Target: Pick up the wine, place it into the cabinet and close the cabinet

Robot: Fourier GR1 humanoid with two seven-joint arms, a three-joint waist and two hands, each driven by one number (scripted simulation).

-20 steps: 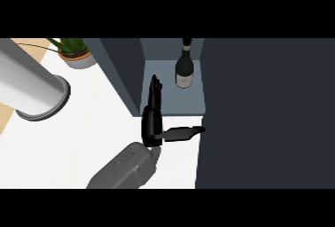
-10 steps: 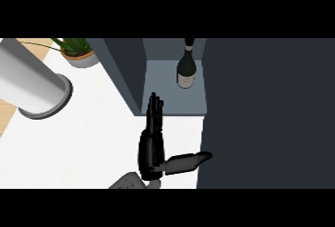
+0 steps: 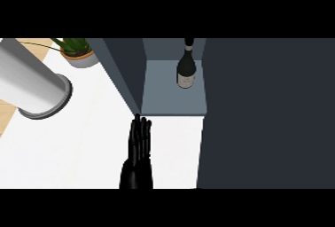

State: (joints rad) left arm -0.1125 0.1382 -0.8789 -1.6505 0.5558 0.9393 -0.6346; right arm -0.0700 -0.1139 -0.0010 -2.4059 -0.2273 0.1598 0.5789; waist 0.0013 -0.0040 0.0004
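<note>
Head view: the wine [image 3: 186, 71] stands upright inside the open cabinet [image 3: 171, 95] at 12 o'clock. At 6 o'clock one hand [image 3: 138, 153] lies released, fingers straight toward the cabinet's lower edge, over the white bench [image 3: 78, 146]. Which hand it is I cannot tell.

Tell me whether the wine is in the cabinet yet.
In. The wine stands upright on the cabinet shelf, between its side walls, apart from the open hand on the counter below.

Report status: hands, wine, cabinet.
Hand open, fingers straight, at cabinet front left corner. Wine upright inside cabinet. Door open. Nothing blocking.
</note>
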